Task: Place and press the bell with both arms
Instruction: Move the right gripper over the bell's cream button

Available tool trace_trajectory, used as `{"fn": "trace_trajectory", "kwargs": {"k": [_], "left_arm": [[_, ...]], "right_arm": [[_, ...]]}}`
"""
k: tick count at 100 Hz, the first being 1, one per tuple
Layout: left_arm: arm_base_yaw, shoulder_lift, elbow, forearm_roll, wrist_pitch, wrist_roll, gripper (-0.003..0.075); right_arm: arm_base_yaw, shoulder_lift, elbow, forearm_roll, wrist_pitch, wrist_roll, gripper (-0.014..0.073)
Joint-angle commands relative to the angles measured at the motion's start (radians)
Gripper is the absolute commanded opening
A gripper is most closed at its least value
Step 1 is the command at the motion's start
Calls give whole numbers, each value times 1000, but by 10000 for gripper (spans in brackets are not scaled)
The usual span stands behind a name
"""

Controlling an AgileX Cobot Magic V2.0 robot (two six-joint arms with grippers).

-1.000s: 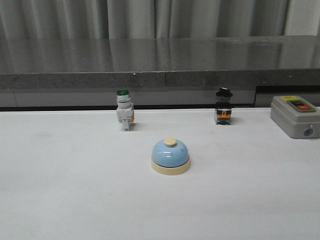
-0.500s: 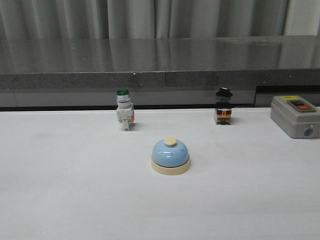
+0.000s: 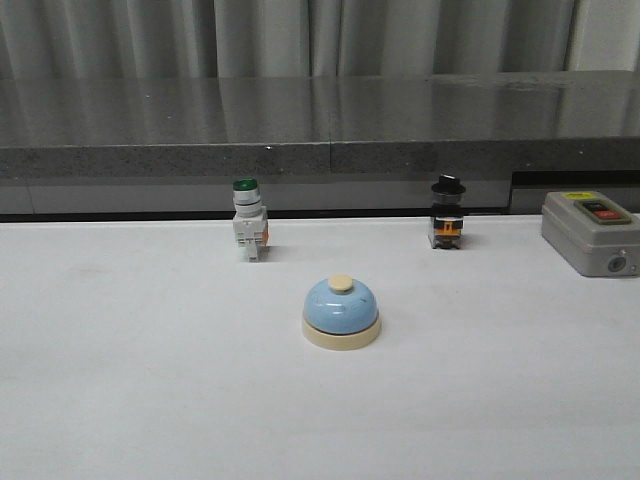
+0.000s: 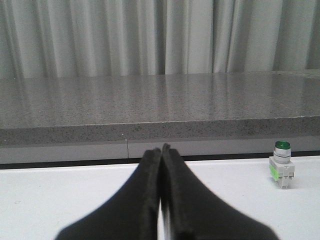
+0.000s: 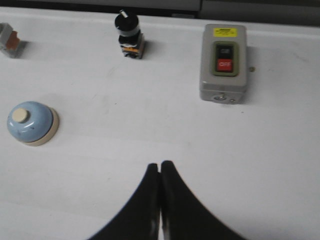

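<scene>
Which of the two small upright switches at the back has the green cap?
The left one, the green-capped switch with a white body; the other switch, to its right, has a black cap.

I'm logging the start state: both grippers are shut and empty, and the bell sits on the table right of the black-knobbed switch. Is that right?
Not quite. The bell sits left of the black-knobbed switch and nearer the robot, as the front view shows. The rest holds: the left gripper and right gripper are both shut with nothing between their fingers, and the bell rests on the table.
</scene>
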Motion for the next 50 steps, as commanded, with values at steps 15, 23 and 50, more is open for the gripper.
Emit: {"fn": "trace_trajectory", "kwargs": {"k": [15, 23, 50], "left_arm": [[3, -31, 43, -8, -81, -7, -20], [3, -31, 43, -8, -81, -7, -20], [3, -31, 43, -8, -81, -7, -20]], "right_arm": [[140, 193, -131, 12, -72, -6, -70], [180, 272, -173, 12, -72, -6, -70], [298, 531, -330, 12, -71, -6, -70]]}}
